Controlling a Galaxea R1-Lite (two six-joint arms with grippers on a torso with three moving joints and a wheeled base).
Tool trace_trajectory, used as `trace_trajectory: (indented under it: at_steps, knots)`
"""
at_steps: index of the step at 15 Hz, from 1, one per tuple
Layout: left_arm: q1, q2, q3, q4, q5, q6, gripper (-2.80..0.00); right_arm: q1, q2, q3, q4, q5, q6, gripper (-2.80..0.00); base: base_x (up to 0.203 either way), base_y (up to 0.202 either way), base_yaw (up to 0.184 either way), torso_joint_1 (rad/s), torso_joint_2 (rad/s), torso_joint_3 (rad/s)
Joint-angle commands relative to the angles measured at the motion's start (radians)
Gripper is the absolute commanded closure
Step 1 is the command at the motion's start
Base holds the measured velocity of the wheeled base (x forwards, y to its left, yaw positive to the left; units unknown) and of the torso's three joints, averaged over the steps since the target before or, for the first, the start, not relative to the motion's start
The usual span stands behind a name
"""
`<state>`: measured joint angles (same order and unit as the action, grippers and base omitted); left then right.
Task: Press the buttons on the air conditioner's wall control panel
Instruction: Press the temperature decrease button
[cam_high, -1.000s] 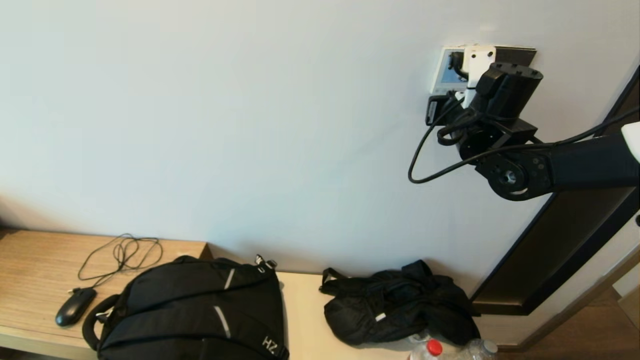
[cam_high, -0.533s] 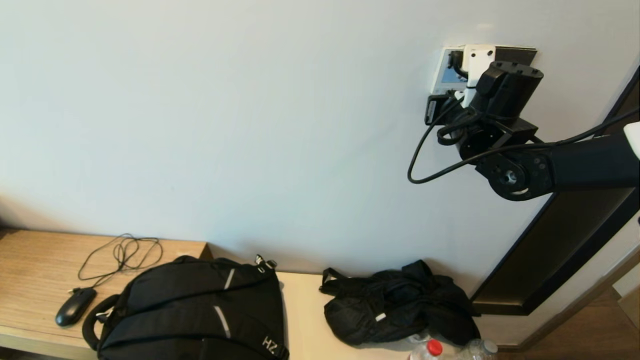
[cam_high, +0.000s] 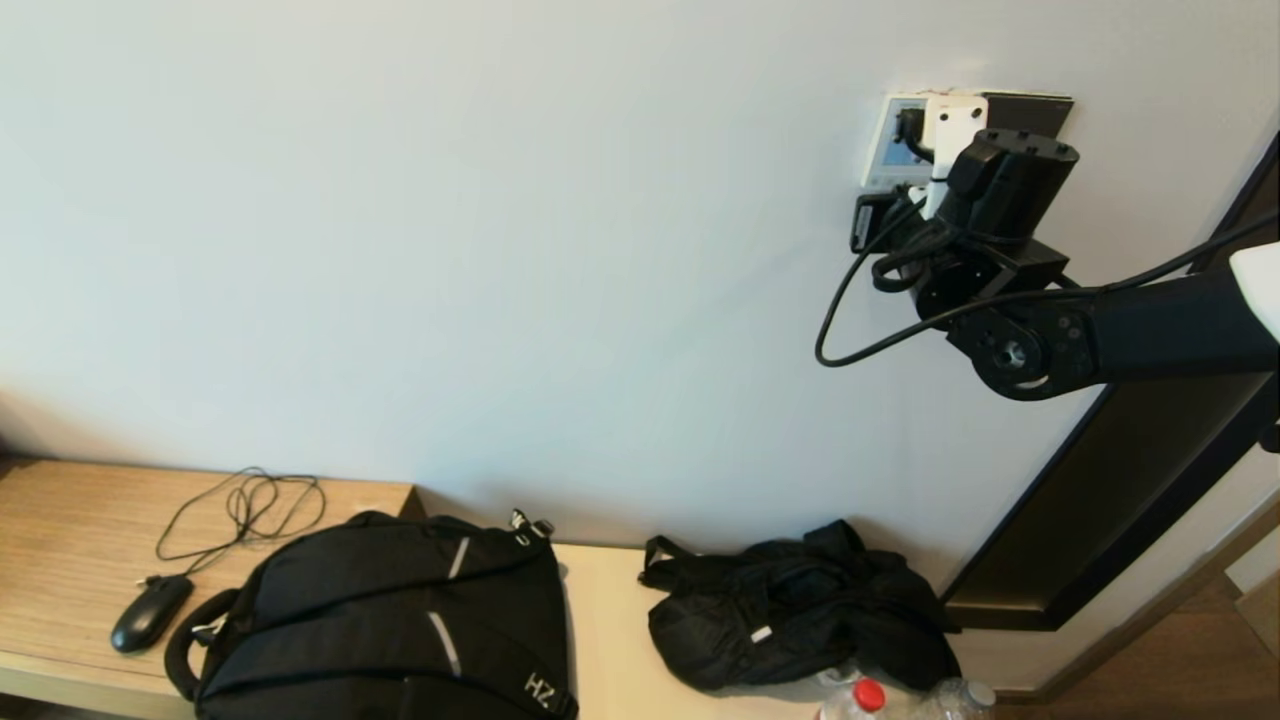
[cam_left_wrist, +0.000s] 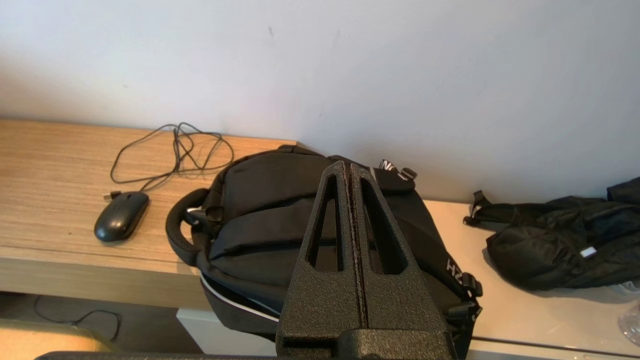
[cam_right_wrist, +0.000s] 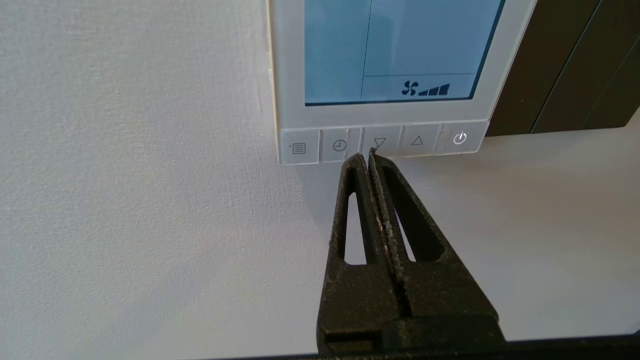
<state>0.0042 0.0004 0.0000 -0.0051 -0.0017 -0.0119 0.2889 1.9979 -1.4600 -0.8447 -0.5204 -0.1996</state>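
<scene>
- Air conditioner's wall control panel (cam_right_wrist: 387, 65): white, pale blue screen with a fan symbol; mounted on the wall at upper right of the head view (cam_high: 890, 140), partly hidden behind the arm.
- Buttons (cam_right_wrist: 380, 145): row of five along the panel's bottom edge; menu, clock, down, up, power.
- Right gripper (cam_right_wrist: 367, 159): fingers pressed together, nothing between them; tips at the row's lower edge, between the clock and down buttons. Contact not discernible.
- Dark plate (cam_right_wrist: 560, 65): just beside the panel, toward the frame's right.
- Left gripper (cam_left_wrist: 348, 170): clenched empty, above the backpack (cam_left_wrist: 280, 220).
- Black mouse (cam_high: 150, 612): lower left, on the wooden shelf (cam_high: 60, 520), cable coiled behind.
- Black bag (cam_high: 800, 620): lower centre-right, crumpled.
- Bottle with red cap (cam_high: 865, 697): bottom edge.
</scene>
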Motion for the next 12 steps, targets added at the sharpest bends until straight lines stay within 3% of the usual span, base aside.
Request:
trace_trajectory:
  at_steps: [1,12]
  knots:
    - [0.000,0.000,0.000,-0.001,0.000,0.000,0.00,-0.006,0.012,-0.005,-0.007,-0.003,-0.001,0.00,0.000,0.000,0.000,0.000,0.00,0.000]
    - [0.000,0.000,0.000,-0.001,0.000,0.000,0.00,-0.020,0.036,-0.031,-0.005,-0.003,0.000,0.00,0.000,0.000,0.000,0.000,0.00,0.000]
